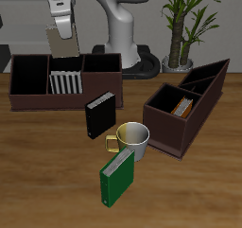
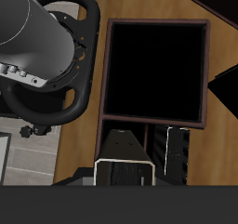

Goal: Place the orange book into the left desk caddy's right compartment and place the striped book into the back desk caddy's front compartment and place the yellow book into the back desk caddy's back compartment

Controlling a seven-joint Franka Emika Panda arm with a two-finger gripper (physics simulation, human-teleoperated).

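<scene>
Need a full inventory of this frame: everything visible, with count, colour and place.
Wide low dark-brown desk caddy: 1, table's back.
Black-and-white striped book: 1, upright inside that caddy.
Long dark-brown caddy with slanted end: 1, beside the mug.
Thin orange book: 1, inside the slanted caddy.
Black book: 1, upright, mid-table.
White mug with gold handle: 1, before the black book.
Green book: 1, upright, near front edge.
Potted plant: 1, green, behind table.
Wooden table: 1, brown.
Grey-beige book: 1, in the tool.
Tool: 1, pale grey, above the low caddy.
</scene>
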